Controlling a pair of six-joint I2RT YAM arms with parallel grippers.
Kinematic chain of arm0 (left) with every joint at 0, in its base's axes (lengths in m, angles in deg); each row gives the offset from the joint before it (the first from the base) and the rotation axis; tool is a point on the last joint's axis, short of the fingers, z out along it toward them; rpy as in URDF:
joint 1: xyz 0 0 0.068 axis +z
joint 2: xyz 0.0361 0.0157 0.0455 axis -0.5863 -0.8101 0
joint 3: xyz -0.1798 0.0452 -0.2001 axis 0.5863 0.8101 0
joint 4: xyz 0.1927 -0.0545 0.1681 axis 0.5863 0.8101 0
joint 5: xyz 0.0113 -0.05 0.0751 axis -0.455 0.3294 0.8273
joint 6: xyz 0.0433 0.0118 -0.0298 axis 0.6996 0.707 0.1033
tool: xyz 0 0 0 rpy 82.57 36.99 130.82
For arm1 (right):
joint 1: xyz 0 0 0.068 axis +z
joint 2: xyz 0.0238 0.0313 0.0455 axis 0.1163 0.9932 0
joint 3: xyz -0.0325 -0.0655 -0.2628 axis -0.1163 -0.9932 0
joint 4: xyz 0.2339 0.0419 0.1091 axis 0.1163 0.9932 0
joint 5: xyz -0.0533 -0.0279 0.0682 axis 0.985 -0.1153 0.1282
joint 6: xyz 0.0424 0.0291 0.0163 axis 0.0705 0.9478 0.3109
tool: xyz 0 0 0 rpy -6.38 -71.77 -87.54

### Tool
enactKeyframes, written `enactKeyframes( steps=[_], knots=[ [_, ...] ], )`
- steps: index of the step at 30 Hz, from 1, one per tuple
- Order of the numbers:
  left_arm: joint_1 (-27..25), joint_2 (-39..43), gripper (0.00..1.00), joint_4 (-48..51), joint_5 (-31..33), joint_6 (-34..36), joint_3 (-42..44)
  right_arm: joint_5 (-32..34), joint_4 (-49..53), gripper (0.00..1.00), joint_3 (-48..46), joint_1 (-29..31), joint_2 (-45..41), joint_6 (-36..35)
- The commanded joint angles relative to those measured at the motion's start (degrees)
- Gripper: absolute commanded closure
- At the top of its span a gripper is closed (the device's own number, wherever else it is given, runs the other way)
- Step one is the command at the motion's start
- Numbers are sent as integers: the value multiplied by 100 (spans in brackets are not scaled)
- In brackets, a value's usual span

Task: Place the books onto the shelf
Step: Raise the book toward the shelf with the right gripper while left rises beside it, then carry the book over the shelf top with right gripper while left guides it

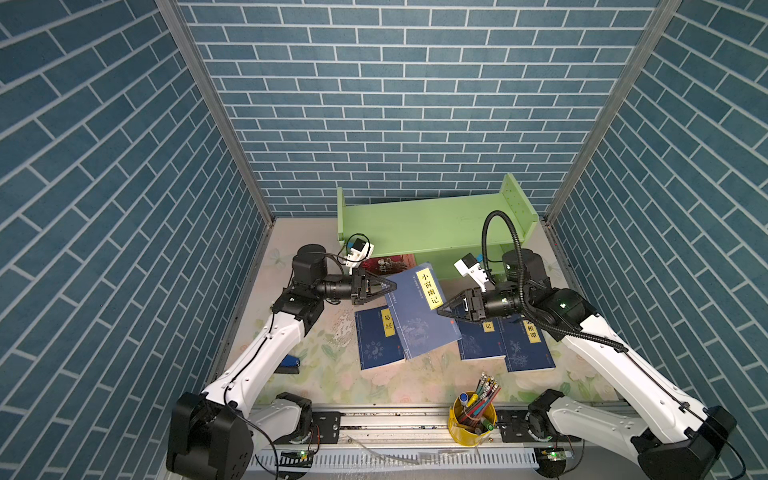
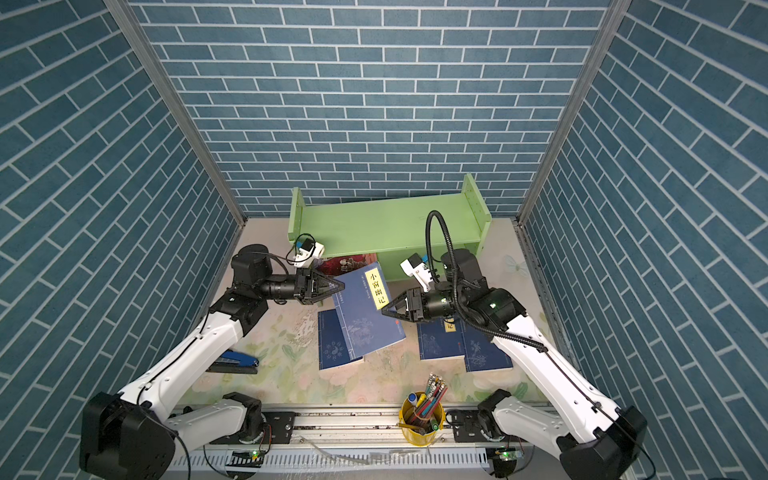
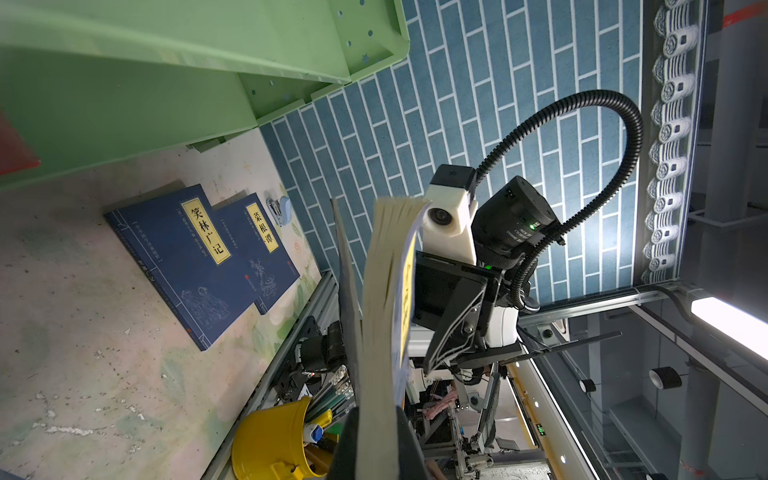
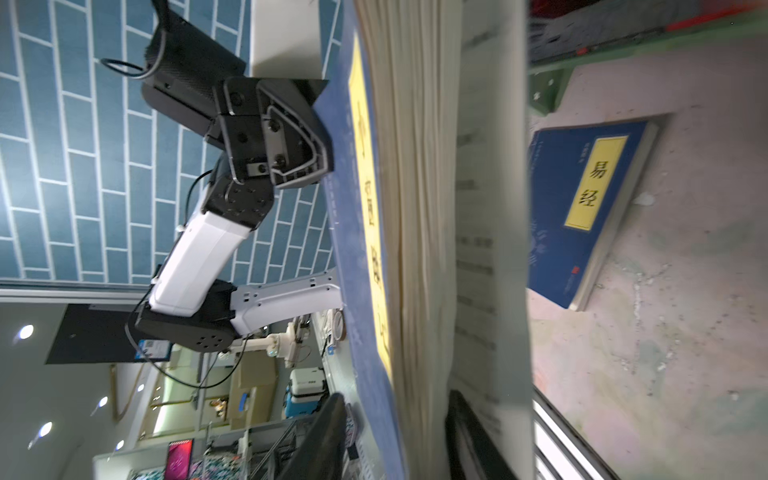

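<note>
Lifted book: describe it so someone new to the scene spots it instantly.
Find the light-green shelf at the back wall. Just in front, between the left end effector and right end effector, is a navy book. The other navy books lie flat; this one alone is lifted and tilted, overlapping one beneath.

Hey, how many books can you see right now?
5. One navy book held up by the left gripper; the 易经 book flat under it; two navy books flat beneath the right gripper; the red book by the shelf. None seems hidden.
</note>
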Motion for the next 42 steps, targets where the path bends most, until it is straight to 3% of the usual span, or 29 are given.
enactKeyframes(
  steps=[1, 8, 14, 18, 22, 26, 30, 42],
  knots=[
    [-23, 115, 100, 331, -200, 507, -462, 932, 885, 52, 503, -164, -183, -522],
    [-23, 162, 100, 1711, -3, 2040, -1460, 2235, 1456, 41, 1140, -382, -495, -606],
    [-17, -76, 100, 1722, 669, 2134, -2280, 2648, 612, 37, 1168, -401, -729, -289],
    [44, -343, 100, 2079, 1295, 2330, -3136, 2527, -145, 31, 1097, -400, -779, 23],
    [279, -502, 100, 1570, 1990, 1764, -3599, 2140, -1109, 31, 986, -404, -684, 452],
    [608, -626, 100, 997, 2834, 601, -3594, 1868, -2165, 31, 740, -401, -531, 956],
    [811, -706, 100, 151, 3113, -540, -3339, 1590, -3197, 31, 495, -383, -232, 1464],
    [803, -649, 100, -612, 3008, -1097, -3058, 1637, -5247, 30, 187, -3, 751, 2129]
  ],
)
